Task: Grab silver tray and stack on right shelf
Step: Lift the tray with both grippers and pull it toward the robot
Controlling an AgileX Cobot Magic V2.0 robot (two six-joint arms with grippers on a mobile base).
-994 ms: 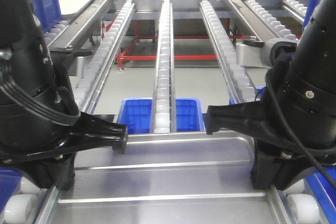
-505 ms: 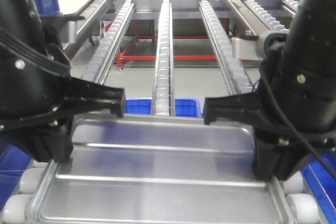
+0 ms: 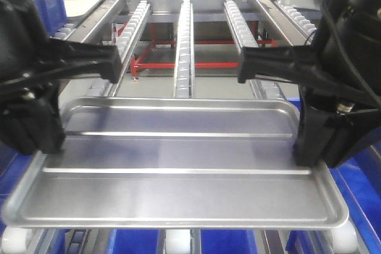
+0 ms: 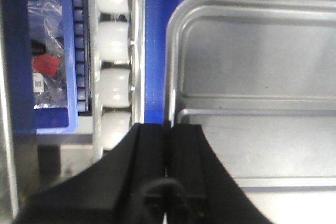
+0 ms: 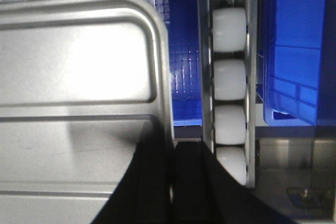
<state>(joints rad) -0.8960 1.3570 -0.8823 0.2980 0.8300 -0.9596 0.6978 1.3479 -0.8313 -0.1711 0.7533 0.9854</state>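
The silver tray (image 3: 178, 188) is shiny, with two long ribs across its floor, and hangs level above the white roller lanes (image 3: 184, 46) of a steel flow rack. My left gripper (image 3: 44, 147) is shut on the tray's left rim. My right gripper (image 3: 306, 156) is shut on its right rim. In the left wrist view the left gripper (image 4: 168, 127) pinches the rim of the tray (image 4: 247, 66). The right wrist view shows the right gripper (image 5: 172, 145) clamped on the tray (image 5: 79, 77) edge. I cannot tell which rack is the right shelf.
Roller lanes (image 4: 113, 51) (image 5: 229, 82) run just outside both tray edges. Blue bins (image 5: 294, 61) sit below, one holding a plastic bag of parts (image 4: 47, 72). A duller grey tray (image 3: 83, 5) lies on the rack at far left. A red frame (image 3: 166, 63) stands on the floor beyond.
Both grippers have risen with the tray held between them. The tray has lifted off the rollers and now fills more of the front view.
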